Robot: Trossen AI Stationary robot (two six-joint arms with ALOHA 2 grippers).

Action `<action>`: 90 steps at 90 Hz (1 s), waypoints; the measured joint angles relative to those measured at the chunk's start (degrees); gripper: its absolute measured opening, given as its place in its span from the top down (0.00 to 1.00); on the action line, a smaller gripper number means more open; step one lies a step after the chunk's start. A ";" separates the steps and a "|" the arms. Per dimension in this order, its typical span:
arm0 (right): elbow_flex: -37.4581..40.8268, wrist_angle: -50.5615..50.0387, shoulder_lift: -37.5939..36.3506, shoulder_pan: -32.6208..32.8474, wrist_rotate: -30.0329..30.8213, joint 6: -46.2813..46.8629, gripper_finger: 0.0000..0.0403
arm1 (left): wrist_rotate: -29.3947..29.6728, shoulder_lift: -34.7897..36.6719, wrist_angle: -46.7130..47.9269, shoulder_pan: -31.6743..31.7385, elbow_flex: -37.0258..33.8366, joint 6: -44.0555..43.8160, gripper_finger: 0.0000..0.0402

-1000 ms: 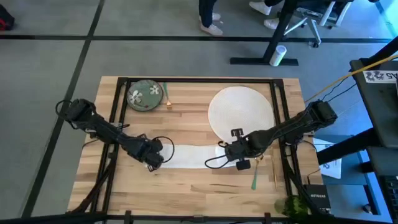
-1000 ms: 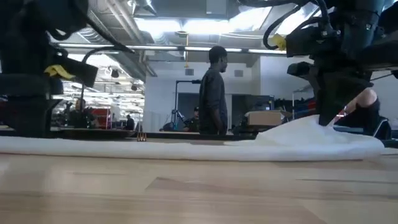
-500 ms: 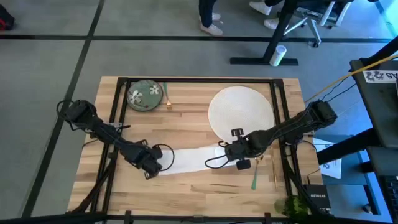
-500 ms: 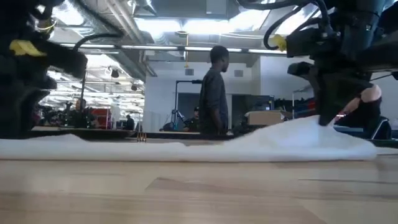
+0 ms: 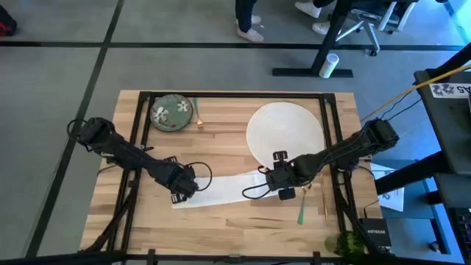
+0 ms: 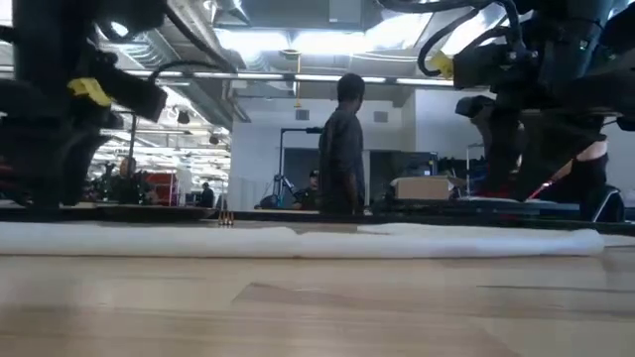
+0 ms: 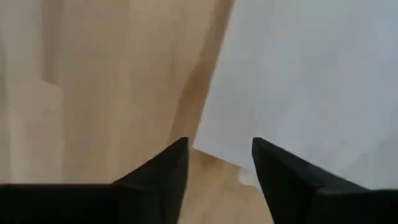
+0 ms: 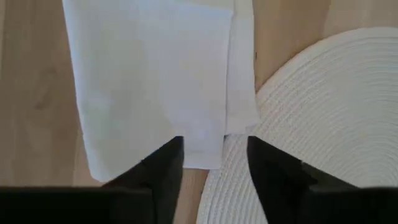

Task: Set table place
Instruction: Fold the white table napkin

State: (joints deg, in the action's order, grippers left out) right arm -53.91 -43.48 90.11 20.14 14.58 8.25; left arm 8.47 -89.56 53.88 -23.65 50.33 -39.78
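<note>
Two tools, left (image 5: 184,193) and right (image 5: 274,184), hover with fingers parted, empty, over the napkin (image 5: 224,189).

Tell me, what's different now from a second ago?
The right gripper has let the napkin drop: its raised end now lies flat on the table. The left gripper, open, swung toward the table's near edge and partway back, skewing the napkin's left end. The placemat, green dish and cutlery stayed put.

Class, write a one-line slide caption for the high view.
Both grippers, left and right, open over a flat white cloth napkin on the wooden table.
</note>
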 joint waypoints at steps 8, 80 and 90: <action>0.00 0.04 0.00 0.04 -0.01 -0.16 0.52 | -0.63 0.00 -0.18 1.76 -0.73 2.75 0.55; 0.00 0.13 -0.02 0.04 0.47 -1.07 0.49 | -7.94 0.20 -11.03 7.16 -6.96 10.24 0.94; 0.00 0.13 -0.01 0.04 0.47 -1.09 0.49 | -7.85 0.12 -9.42 7.05 -6.10 10.00 0.99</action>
State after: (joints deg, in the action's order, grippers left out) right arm -53.91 -43.35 90.09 20.18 15.05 7.16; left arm 0.63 -89.43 44.46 -16.60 44.23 -29.78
